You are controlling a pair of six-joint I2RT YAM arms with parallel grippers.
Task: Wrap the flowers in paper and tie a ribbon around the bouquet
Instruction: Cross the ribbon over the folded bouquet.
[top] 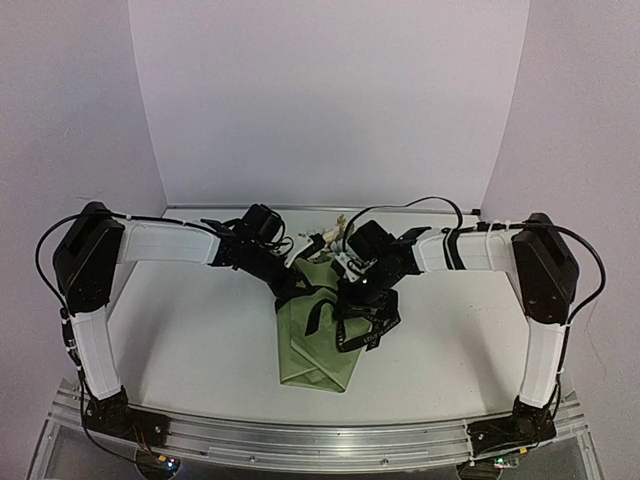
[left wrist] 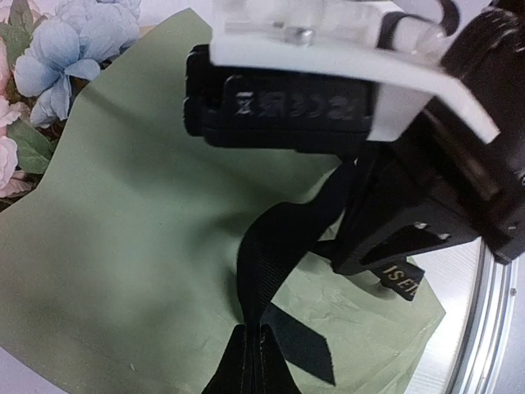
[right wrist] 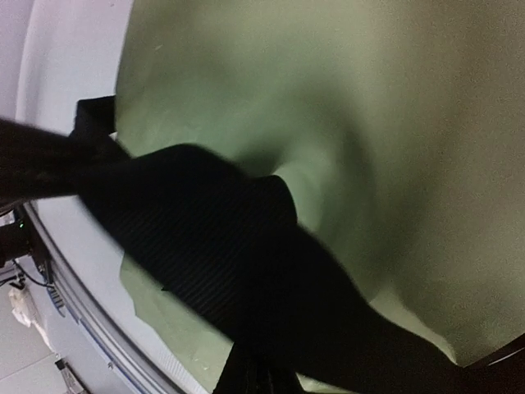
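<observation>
The left gripper (left wrist: 254, 371) is clenching its jaws fully together on the ribbon (left wrist: 275, 246). The ribbon is entering between the fingertips at the bottom of the left wrist view and rising as a flat black band over the paper (left wrist: 123, 246). The right gripper (right wrist: 250, 379) is likewise pinching shut on the ribbon. In its own view the band is spreading wide and dark from the fingertips up toward the left, blurred by closeness.

In the left wrist view the right gripper is hanging just above and to the right of the left one, with the band stretching between them. A short lettered tail is poking out beneath the right gripper's fingers. Another loose end is lying flat on the paper just beside the left fingertips.

The bouquet (top: 318, 345) is lying near the middle of the worktop (top: 190, 340), directly beneath both grippers, which are meeting over its far half. Its narrow folded end is pointing toward the near edge. The flowers (left wrist: 57, 57), pale blue and pinkish, are showing at the wide end toward the far edge, beyond the left gripper. Loose loops of ribbon are draping over the bouquet's right side, under the right gripper. Whether the ribbon is passing beneath the bundle cannot be told.
</observation>
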